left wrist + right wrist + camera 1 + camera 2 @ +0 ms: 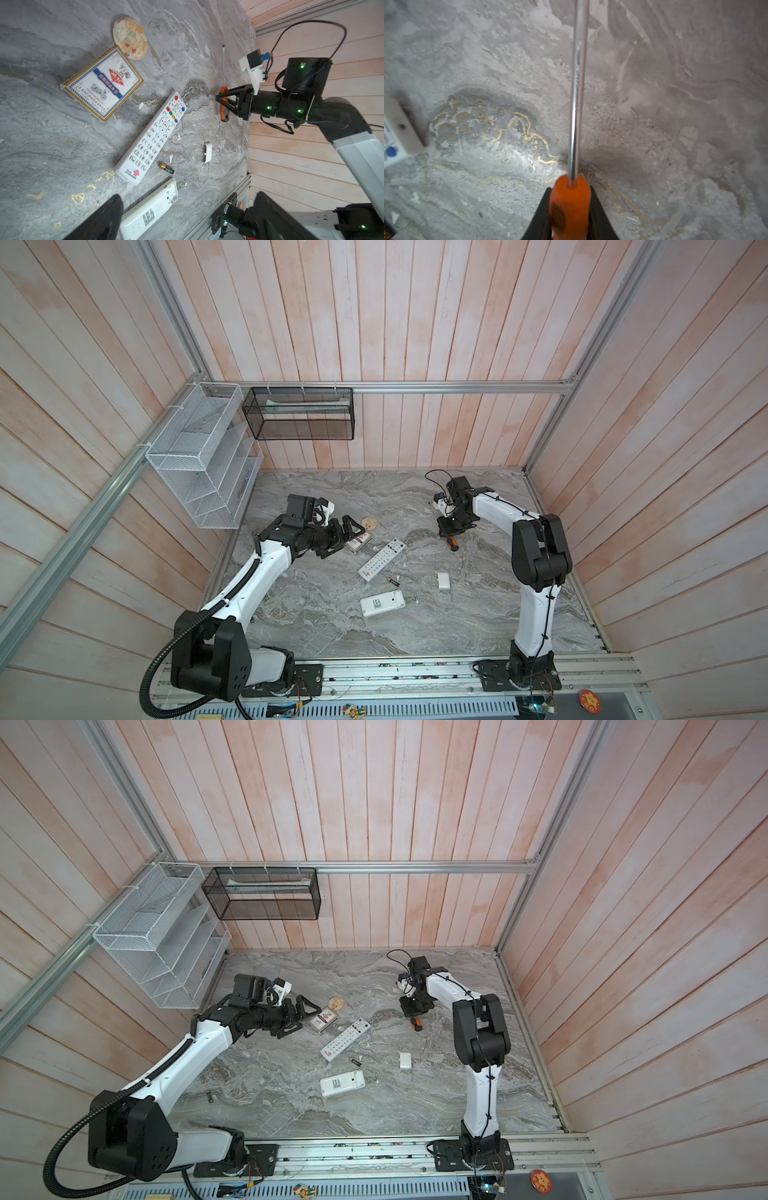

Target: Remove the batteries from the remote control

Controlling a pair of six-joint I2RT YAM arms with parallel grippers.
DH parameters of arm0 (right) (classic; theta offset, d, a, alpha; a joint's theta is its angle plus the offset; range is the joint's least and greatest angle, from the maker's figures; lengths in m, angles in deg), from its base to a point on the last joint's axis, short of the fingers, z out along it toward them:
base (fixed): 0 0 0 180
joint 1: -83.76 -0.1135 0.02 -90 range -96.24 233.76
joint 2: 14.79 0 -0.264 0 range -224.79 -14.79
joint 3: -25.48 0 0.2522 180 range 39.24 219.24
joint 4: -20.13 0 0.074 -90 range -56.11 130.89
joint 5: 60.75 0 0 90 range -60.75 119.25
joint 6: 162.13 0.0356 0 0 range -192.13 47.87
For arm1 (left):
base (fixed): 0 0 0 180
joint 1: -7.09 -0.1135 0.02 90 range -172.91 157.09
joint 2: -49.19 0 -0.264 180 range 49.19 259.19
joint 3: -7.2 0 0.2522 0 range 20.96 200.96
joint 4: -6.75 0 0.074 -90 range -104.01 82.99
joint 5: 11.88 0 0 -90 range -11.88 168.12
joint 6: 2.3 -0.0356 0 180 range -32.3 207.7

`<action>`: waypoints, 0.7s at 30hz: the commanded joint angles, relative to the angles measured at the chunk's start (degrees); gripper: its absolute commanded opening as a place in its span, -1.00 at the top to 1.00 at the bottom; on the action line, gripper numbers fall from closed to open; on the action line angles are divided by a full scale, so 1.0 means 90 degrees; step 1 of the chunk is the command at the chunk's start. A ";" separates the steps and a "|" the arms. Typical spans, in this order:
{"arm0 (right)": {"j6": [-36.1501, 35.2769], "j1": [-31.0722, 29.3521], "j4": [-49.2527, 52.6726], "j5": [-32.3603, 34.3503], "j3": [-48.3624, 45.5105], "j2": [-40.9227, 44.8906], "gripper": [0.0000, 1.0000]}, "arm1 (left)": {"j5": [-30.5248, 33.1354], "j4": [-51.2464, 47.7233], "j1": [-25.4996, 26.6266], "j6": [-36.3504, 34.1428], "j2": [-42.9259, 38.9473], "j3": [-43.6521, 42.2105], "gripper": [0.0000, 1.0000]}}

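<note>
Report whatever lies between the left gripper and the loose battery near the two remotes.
The face-up remote lies flat on the table between the open left gripper and the battery, which rests beside its long side, nearer the logo end. Nothing taller intervenes, so reaching over it from above looks feasible.

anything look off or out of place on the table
The face-down white remote has its battery bay open. A small white cover lies apart from it, and one dark gold-ended battery is loose on the grey marble table.
</note>
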 commanded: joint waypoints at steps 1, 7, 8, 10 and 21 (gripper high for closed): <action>-0.0137 -0.0003 0.0165 0.0387 0.0021 -0.0183 0.41 | 0.0225 -0.0301 -0.0023 -0.0168 0.0056 0.0165 -1.00; -0.0101 -0.0004 0.0019 0.0505 -0.0089 -0.0149 0.13 | 0.0312 -0.0315 -0.0020 -0.0352 -0.0033 0.0158 -1.00; -0.0098 0.0009 0.0001 0.0513 -0.0102 -0.0121 0.08 | 0.0337 -0.0316 -0.0016 -0.0373 -0.0041 0.0163 -1.00; -0.0044 0.0009 -0.0035 0.0512 -0.0092 -0.0031 -0.03 | 0.0365 -0.0335 -0.0014 -0.0437 -0.0047 0.0184 -1.00; 0.0507 -0.0021 -0.1461 0.0801 -0.0105 0.2115 -0.96 | 0.0393 -0.0093 0.0060 -0.0729 -0.0160 0.0092 -1.00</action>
